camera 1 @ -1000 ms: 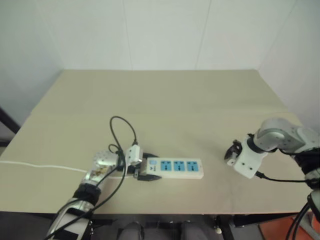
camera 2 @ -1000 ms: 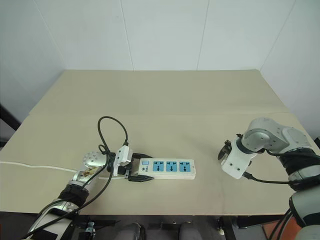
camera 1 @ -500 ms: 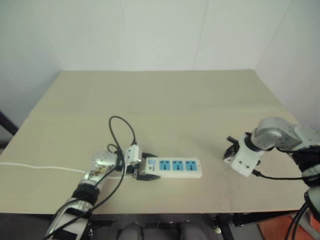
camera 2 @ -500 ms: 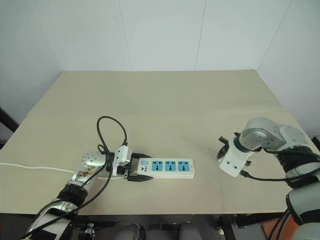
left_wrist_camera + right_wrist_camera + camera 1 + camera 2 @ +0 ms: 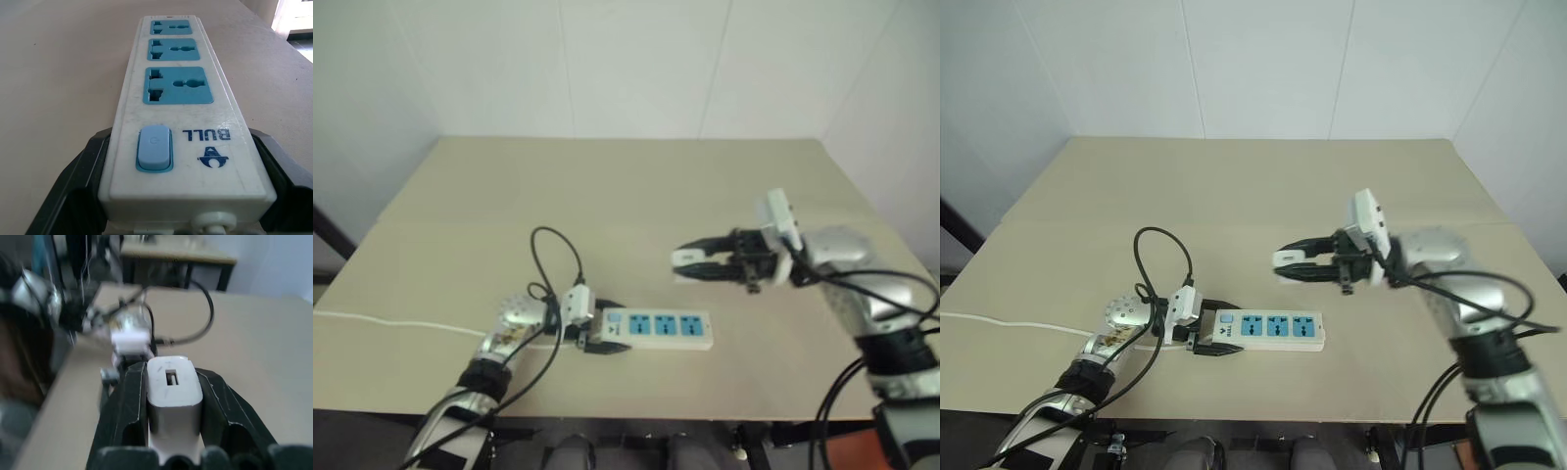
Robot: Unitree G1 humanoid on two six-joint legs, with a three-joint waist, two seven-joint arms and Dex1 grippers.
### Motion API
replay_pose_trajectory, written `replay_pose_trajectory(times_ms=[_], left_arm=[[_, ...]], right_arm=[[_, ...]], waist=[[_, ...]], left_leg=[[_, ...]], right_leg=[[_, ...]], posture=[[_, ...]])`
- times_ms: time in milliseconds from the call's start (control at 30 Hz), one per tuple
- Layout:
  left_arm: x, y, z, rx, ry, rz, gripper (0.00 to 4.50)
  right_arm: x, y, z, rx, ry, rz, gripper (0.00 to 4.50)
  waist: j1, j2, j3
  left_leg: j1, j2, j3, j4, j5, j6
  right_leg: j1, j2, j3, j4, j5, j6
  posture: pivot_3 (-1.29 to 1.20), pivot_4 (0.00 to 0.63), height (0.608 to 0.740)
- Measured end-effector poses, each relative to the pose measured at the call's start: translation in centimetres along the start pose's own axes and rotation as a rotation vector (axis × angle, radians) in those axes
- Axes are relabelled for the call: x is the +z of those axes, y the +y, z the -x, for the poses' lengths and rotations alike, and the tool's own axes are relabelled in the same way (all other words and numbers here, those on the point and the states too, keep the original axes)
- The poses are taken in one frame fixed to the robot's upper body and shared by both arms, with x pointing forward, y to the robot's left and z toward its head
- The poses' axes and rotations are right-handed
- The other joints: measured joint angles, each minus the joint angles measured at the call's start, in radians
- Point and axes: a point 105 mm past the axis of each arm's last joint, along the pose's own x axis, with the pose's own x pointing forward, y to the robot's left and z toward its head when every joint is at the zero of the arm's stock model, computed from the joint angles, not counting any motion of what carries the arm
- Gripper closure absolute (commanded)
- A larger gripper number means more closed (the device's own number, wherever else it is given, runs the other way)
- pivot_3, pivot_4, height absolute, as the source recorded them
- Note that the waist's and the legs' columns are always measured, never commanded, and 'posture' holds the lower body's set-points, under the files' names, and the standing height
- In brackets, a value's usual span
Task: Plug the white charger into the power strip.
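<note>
Beige table [image 5: 1253, 196], white walls | left gripper [image 5: 1206, 331] clamps switch end of power strip [image 5: 1268, 330] near front edge | right gripper [image 5: 1295, 264] pinches white charger [image 5: 1285, 258] in air above strip | step: carrying | next: turn prongs down, align over socket.

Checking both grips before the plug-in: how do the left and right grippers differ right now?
The left gripper rests low on the table, fingers spread wide around the switch end of the power strip; the right gripper hangs in the air above the table, shut on the small white charger. The left points right, the right points left. Both have black fingers and each holds something.
</note>
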Motion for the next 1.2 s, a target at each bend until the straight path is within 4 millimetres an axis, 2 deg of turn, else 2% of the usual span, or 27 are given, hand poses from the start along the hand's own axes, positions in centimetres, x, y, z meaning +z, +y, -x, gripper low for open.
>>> replay_pose_trajectory(times_ms=[67,167,367,600,800,1200], left_arm=[[0.0,0.0,0.0,0.000,0.001,0.001,1.18],[0.0,0.0,-0.1,-0.004,0.001,0.002,1.18],[0.0,0.0,-0.1,-0.005,0.001,0.002,1.18],[0.0,0.0,-0.1,-0.006,0.001,0.002,1.18],[0.1,0.0,-0.1,-0.007,0.000,-0.002,1.18],[0.1,0.0,-0.1,-0.008,-0.001,-0.003,1.18]], right_arm=[[-0.8,0.3,-1.6,-0.068,-0.100,-0.076,3.32],[-2.1,0.4,-2.3,-0.111,-0.091,-0.072,3.32],[-4.5,1.7,-3.1,-0.057,-0.037,-0.082,3.32],[-6.2,1.4,-3.1,-0.049,0.002,-0.027,3.32],[-7.1,1.3,-3.3,-0.044,0.008,-0.020,3.32],[-7.4,1.0,-3.6,-0.036,0.013,-0.023,3.32]], waist=[[0.000,0.000,0.000],[0.001,0.000,0.000],[0.000,0.000,0.000],[0.000,0.000,0.000],[0.000,0.000,0.000],[0.000,0.000,0.000]], left_leg=[[0.000,0.000,0.000,0.000,0.000,0.000],[0.000,-0.001,0.000,0.000,0.000,0.000],[0.000,-0.001,0.000,0.000,0.000,0.000],[0.000,-0.001,0.000,0.000,0.000,0.000],[0.000,-0.001,0.000,0.000,0.000,0.000],[0.000,0.000,0.000,0.000,0.000,0.000]], right_leg=[[0.000,0.000,0.000,0.000,0.000,0.000],[0.000,0.000,0.000,0.000,0.000,0.001],[0.000,0.001,0.000,0.000,0.000,0.001],[0.000,0.001,0.000,0.000,-0.001,0.002],[0.000,0.001,0.000,-0.001,-0.001,0.002],[0.000,0.001,0.000,-0.001,-0.001,0.002]], posture=[[0.00,0.150,0.740],[0.00,0.150,0.740],[0.00,0.150,0.740],[0.00,0.150,0.740],[0.00,0.150,0.740],[0.00,0.150,0.740]])
